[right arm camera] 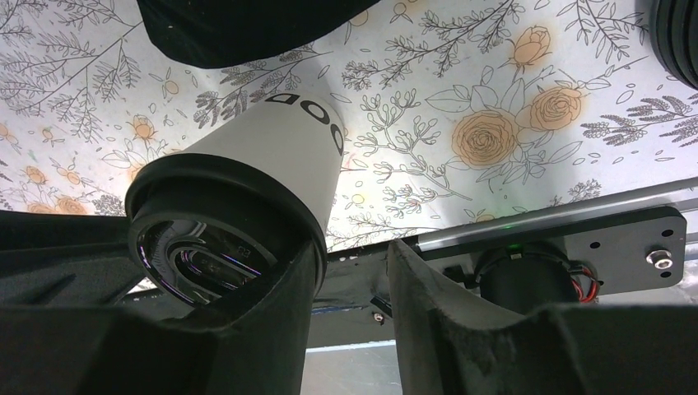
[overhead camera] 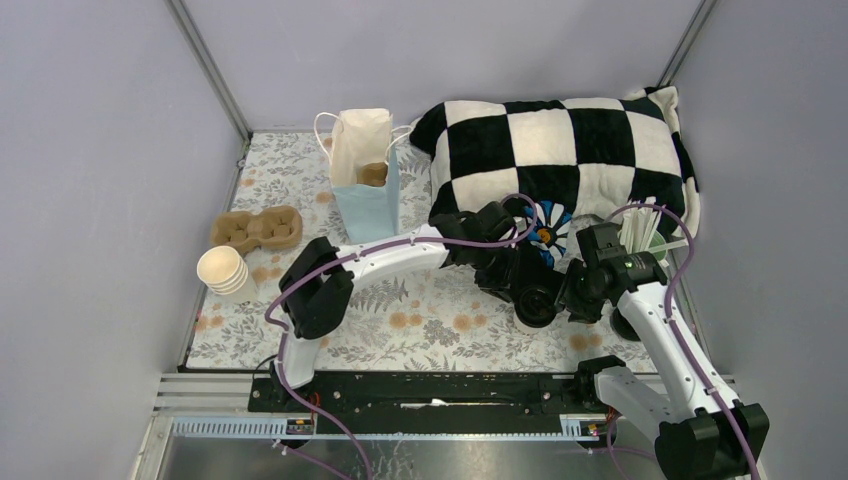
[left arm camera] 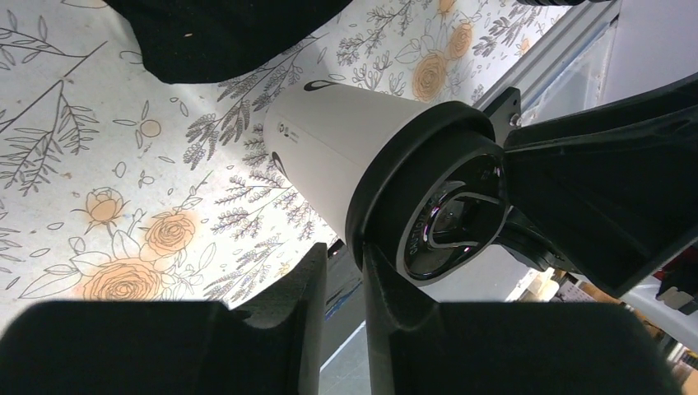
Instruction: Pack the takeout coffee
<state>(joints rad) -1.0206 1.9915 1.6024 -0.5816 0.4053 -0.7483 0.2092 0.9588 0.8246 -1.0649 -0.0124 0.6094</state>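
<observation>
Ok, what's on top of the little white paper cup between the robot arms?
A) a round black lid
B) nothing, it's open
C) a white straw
A: a round black plastic lid caps the small cream-white paper cup in both wrist views.

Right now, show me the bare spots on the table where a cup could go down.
Bare cloth lies along the near edge, between the left arm's elbow and the lidded cup. A smaller patch sits behind the cardboard tray, left of the paper bag. The right side is crowded: cup, straws, pillow.
</observation>
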